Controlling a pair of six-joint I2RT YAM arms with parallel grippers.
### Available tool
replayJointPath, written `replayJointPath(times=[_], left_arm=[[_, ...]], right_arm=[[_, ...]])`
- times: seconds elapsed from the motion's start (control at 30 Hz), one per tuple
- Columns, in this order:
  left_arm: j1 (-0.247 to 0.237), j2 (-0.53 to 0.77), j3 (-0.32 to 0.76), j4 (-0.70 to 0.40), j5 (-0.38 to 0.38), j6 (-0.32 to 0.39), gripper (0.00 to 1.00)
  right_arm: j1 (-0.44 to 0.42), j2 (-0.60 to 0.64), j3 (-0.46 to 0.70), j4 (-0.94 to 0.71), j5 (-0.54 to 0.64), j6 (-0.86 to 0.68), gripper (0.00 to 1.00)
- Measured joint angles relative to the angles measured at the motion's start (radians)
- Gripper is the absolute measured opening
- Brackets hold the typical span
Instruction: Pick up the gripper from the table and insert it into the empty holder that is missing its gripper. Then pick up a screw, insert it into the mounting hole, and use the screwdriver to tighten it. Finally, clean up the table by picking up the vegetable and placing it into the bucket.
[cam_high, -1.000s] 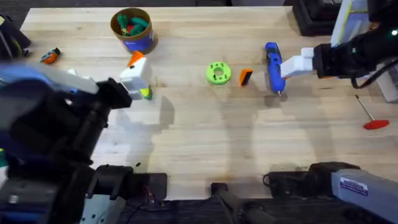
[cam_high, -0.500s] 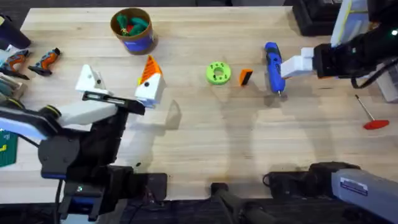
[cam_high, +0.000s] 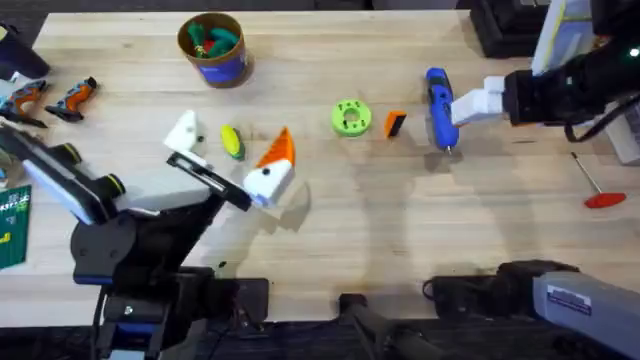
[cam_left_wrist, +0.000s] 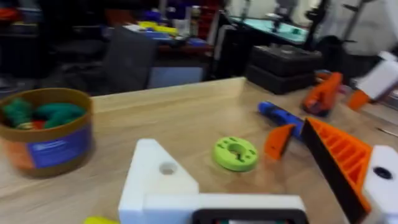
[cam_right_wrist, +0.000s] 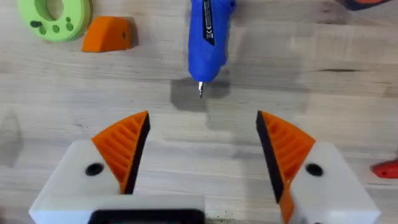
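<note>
**Left end effector one tip short**

Left end effector, spread wide and empty, carries the holder bare. The gripper lies on the counter, well ahead toward the right end effector, which gapes empty above the screwdriver. Judged best: grasp the wedge by its flat sides, its thin end pointing across the counter.

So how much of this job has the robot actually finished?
Nothing looks finished. The orange gripper lies on the table beside the green disc, and the left arm's holder is bare. The vegetable sits beside the open left gripper, outside the bucket. The right gripper hangs open by the screwdriver, holding nothing. Insertion, screwing and cleanup remain.
</note>
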Motion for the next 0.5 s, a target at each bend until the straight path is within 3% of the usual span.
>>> replayJointPath(times=[0.3, 0.5], left_arm=[[0.000, 0.000, 0.000, -0.067, 0.287, 0.000, 0.985], [0.000, 0.001, 0.000, -0.177, 0.382, -0.002, 0.985]], right_arm=[[0.000, 0.000, 0.000, 0.000, 0.000, 0.000, 0.990], [0.000, 0.000, 0.000, 0.000, 0.000, 0.000, 0.990]])
